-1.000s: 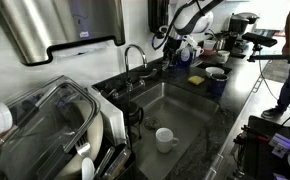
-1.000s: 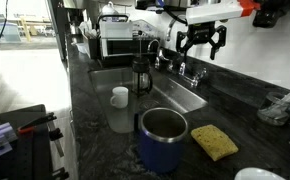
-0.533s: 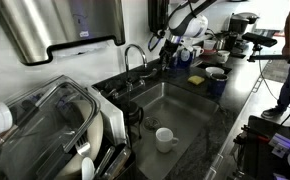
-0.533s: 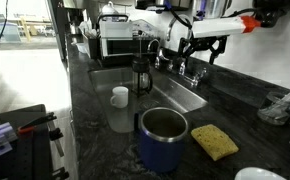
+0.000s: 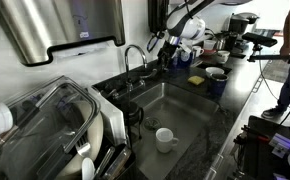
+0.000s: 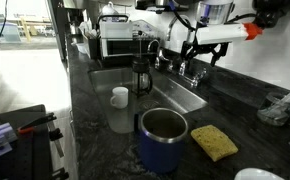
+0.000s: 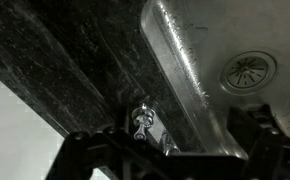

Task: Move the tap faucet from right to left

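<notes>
The tap faucet point(image 5: 135, 56) is a slim chrome gooseneck standing behind the steel sink point(image 5: 185, 108), with its spout arching over the basin. In an exterior view it stands at the sink's far edge point(image 6: 184, 68), partly hidden by my arm. My gripper point(image 5: 166, 54) hangs open just beside the faucet's spout, close to it but not holding it; it shows above the faucet base too point(image 6: 192, 55). In the wrist view one small faucet handle point(image 7: 142, 119) sits between my spread fingers point(image 7: 170, 162), with the sink drain point(image 7: 247, 70) beyond.
A white cup point(image 5: 165, 138) lies in the sink. A dish rack with a glass lid point(image 5: 55, 120) stands at one end. A dark tumbler point(image 6: 163, 138), a yellow sponge point(image 6: 215, 141) and a white cup point(image 6: 120, 96) are on the dark counter, and a coffee press is in the sink.
My gripper has moved slightly down and in toward the faucet, staying beside the spout. The faucet has not moved.
</notes>
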{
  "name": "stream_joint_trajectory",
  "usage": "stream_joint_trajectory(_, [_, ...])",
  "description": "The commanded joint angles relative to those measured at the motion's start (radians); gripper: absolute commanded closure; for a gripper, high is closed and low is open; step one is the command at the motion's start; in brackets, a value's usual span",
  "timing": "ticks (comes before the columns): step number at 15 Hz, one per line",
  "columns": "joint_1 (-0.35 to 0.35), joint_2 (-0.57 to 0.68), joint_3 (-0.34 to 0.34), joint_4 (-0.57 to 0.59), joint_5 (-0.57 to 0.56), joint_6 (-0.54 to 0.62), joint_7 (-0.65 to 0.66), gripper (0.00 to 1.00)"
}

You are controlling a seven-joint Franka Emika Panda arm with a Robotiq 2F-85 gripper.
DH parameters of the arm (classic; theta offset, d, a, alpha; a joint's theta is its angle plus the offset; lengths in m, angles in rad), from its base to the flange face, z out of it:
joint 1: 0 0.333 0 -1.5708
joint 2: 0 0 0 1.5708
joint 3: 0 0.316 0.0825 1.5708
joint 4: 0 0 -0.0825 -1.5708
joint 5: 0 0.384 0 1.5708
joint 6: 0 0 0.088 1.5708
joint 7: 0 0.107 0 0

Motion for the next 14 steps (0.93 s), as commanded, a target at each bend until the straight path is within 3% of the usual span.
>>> stream_joint_trajectory(1, [-0.002,0.0,0.002,0.001,-0.004,-0.002,0.004,0.0])
stream_joint_trajectory(14, [-0.018,0.036,0.03,0.028,0.028,0.007,-0.039,0.0])
